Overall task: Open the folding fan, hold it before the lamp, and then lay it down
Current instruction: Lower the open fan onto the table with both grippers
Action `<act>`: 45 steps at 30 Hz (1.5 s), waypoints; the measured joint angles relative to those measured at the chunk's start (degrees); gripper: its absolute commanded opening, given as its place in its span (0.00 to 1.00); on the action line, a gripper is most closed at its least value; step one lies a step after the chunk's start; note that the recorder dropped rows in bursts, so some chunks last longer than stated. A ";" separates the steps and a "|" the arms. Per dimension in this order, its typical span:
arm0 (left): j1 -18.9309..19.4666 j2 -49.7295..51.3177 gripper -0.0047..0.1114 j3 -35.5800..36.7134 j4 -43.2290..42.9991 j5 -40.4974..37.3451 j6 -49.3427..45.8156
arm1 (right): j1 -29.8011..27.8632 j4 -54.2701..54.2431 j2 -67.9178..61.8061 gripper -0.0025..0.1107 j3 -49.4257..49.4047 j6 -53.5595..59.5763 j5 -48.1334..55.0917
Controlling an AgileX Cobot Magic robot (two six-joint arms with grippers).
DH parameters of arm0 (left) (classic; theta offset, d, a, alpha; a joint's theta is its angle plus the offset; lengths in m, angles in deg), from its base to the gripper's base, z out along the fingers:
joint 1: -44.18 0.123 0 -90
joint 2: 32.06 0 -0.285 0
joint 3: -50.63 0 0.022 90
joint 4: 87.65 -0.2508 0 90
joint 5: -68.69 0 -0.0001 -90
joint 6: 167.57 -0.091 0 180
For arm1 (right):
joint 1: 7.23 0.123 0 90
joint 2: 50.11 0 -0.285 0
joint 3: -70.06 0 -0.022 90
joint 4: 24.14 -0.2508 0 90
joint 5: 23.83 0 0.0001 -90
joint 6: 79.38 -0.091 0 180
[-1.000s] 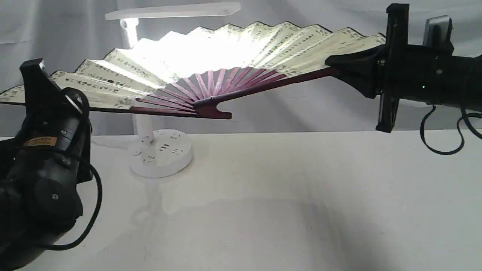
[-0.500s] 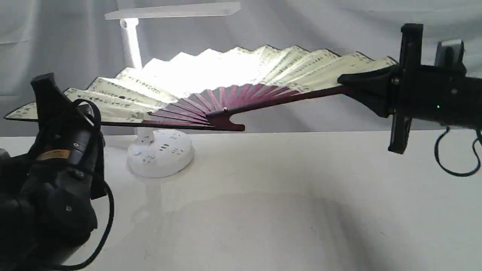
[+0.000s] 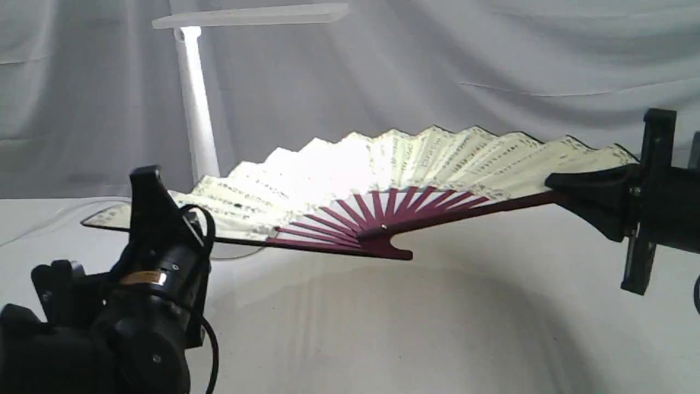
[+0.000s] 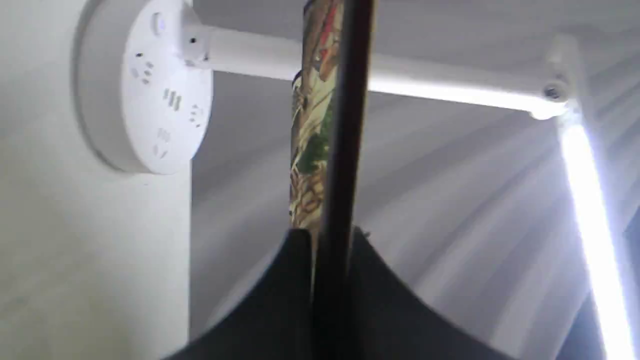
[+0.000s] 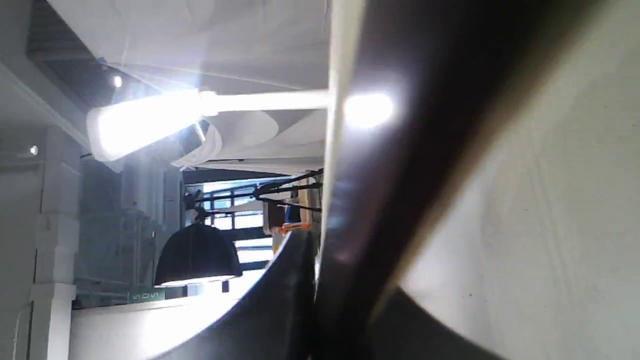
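The folding fan [image 3: 404, 164] is spread wide, cream pleats up and maroon ribs meeting at the pivot, tilted nearly flat well above the table. My left gripper [image 3: 149, 221] is shut on its left guard, seen edge-on between the fingers [image 4: 292, 280] as the fan [image 4: 312, 130]. My right gripper [image 3: 555, 185] is shut on the right guard [image 5: 400, 175]. The lamp [image 3: 197, 109] stands behind the fan with its lit head [image 3: 251, 15] high above; the fan and left arm hide its base here, while the left wrist view shows the base [image 4: 145, 90].
The white table [image 3: 437, 328] lies under the fan, with the fan's shadow on it. A white draped cloth [image 3: 492, 65] forms the backdrop. The left arm's black body [image 3: 109, 328] fills the near left corner.
Both grippers have come down with the open fan, which moved from just below the lamp head to a little lower, still well above the table. It now covers the lamp's base.
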 measured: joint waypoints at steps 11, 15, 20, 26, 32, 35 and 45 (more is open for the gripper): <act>-5.42 9.94 0.04 -0.79 0.75 -1.54 8.17 | -6.97 1.37 -1.44 0.02 -7.92 6.00 -0.52; -6.26 13.35 0.05 -3.75 -0.57 -1.91 9.57 | -9.39 1.12 -4.66 0.02 -8.64 6.99 0.37; -6.26 17.60 0.10 -9.26 -4.37 -1.91 9.66 | -12.30 0.41 -9.14 0.02 -8.64 8.31 0.78; -6.26 21.24 0.21 -12.35 -8.56 -1.91 10.31 | -14.85 0.65 -13.47 0.02 -8.91 9.55 -0.35; -6.26 22.81 0.34 -12.58 -9.61 -5.51 10.51 | -15.34 0.90 -14.65 0.04 -8.91 12.48 -2.11; -6.26 23.18 0.44 -12.58 -10.11 -7.23 10.51 | -15.34 0.90 -14.65 0.14 -8.91 14.04 -3.95; -5.65 23.18 0.60 -12.58 -14.55 -10.06 1.87 | -15.62 1.11 -14.65 0.57 -8.48 18.74 -8.28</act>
